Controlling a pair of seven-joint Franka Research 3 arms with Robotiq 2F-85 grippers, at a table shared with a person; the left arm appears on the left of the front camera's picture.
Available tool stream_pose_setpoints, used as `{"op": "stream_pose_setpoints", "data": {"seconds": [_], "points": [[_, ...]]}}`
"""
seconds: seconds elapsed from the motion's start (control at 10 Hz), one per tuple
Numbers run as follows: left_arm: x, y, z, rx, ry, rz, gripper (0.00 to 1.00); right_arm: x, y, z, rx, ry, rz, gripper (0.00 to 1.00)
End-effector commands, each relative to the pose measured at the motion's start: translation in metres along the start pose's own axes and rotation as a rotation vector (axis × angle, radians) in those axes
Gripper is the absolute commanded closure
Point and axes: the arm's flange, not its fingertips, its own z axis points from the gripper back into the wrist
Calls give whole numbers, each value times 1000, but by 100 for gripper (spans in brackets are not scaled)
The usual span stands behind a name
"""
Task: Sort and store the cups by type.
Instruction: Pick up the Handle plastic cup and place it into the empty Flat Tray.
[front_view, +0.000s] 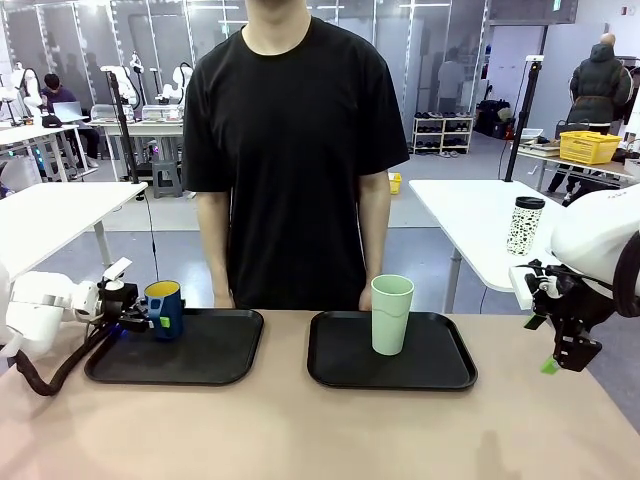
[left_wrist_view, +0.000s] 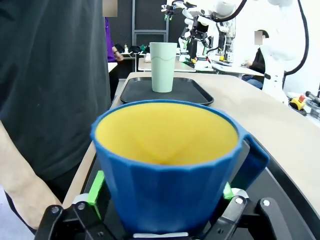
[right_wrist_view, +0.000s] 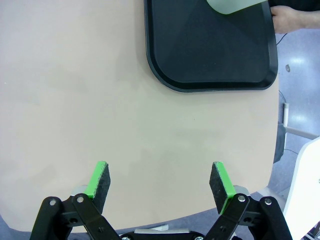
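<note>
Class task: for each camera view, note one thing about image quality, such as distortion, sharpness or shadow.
Front view: even light, soft shadow under the green tumbler. Left wrist view: the blue mug looms wide-angle large between the left gripper pads. Right wrist view: sharp open right gripper, curved table edge.

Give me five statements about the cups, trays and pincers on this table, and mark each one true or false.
1. The blue mug sits between the left pincer's fingers over the left tray. True.
2. The mint-green tumbler lies on its side. False: it stands upright on the right tray.
3. The right pincer is open and holds nothing. True.
4. Both cups share one tray. False: each is at its own tray.
5. The mug is white inside. False: it is yellow inside.
</note>
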Motion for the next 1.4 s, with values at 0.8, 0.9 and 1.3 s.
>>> {"op": "stream_pose_setpoints", "data": {"seconds": [0.8,0.9,1.3], "points": [[2,-23,40,122,61,-25,0,0,2,0,-9,12,-9,0],[3,-29,47,132,63,-28,0,0,2,0,-9,12,-9,0],[16,-54,76,196,83,-53,0,0,2,0,-9,12,-9,0]]}}
